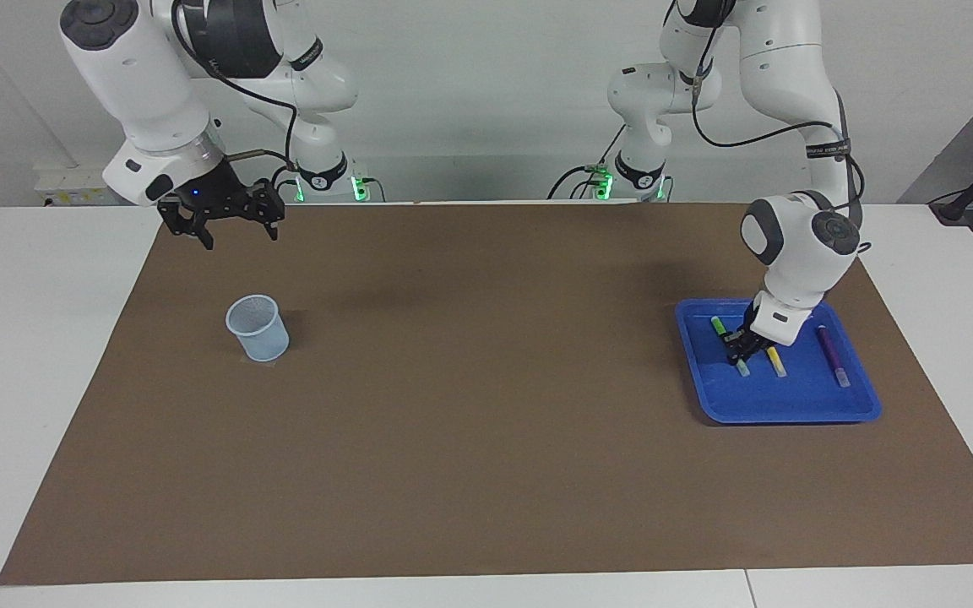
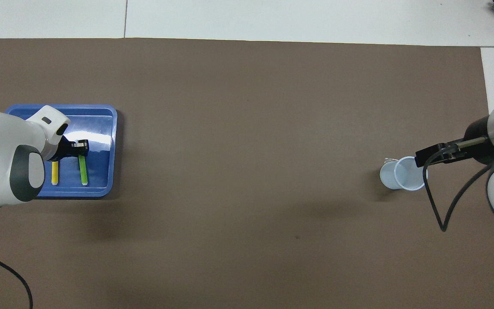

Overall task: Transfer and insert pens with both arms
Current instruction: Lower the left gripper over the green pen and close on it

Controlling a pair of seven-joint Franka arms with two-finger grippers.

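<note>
Three pens lie in a blue tray (image 1: 782, 407) at the left arm's end of the table. My left gripper (image 1: 738, 344) reaches down into the tray and is shut on the middle of the green pen (image 1: 718, 324), which still lies in the tray. The yellow pen (image 1: 776, 361) is beside it and the purple pen (image 1: 832, 353) beside that. From overhead I see the left gripper (image 2: 82, 149), the green pen (image 2: 83, 170), the yellow pen (image 2: 54, 173) and the tray (image 2: 101, 122); the arm hides the purple pen. My right gripper (image 1: 240, 238) hangs open and waits above the mat.
A pale blue plastic cup (image 1: 258, 328) stands upright on the brown mat (image 1: 486, 405) toward the right arm's end of the table, seen from overhead as cup (image 2: 403, 174) just beside the right gripper (image 2: 428, 155). A black cable loops under the right arm.
</note>
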